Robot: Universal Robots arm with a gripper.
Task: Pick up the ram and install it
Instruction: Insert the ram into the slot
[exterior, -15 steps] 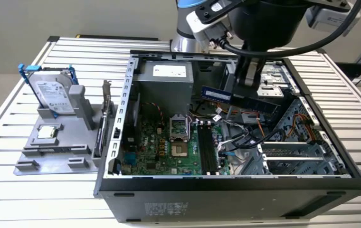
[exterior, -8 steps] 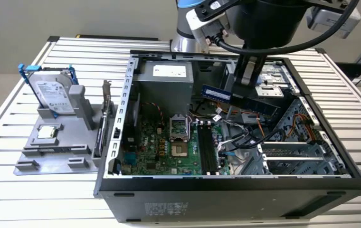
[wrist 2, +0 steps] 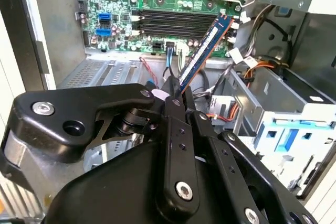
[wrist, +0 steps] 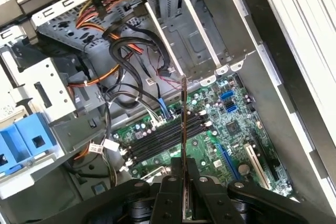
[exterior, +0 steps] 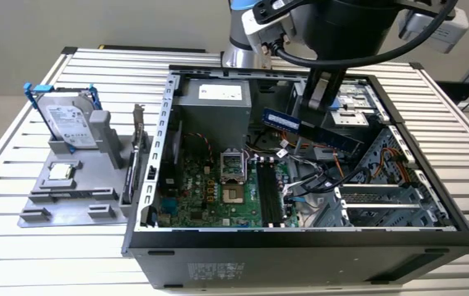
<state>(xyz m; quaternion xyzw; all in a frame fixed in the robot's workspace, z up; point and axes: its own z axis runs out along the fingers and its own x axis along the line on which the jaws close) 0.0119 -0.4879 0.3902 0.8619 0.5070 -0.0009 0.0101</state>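
Note:
My gripper (exterior: 312,118) hangs over the open computer case (exterior: 300,237) and is shut on the ram (exterior: 313,128), a long thin blue stick with a white label. The stick is held in the air, tilted, above the cables near the drive cage. In the second wrist view the ram (wrist 2: 205,50) sticks out from between the black fingers (wrist 2: 172,97) toward the motherboard. The first wrist view has the ram (wrist: 184,124) edge-on, rising from the gripper (wrist: 184,182) above the black memory slots (wrist: 163,139). Those slots (exterior: 269,194) lie on the green motherboard (exterior: 210,197), lower than the stick and apart from it.
A grey holder (exterior: 78,197) at the exterior view's left carries a hard drive (exterior: 70,123), a square processor chip (exterior: 62,171) and a card with a bracket (exterior: 138,154). Inside the case are loose cables (exterior: 321,176), a drive cage (exterior: 382,200), the processor socket (exterior: 231,165) and a power supply (exterior: 214,102).

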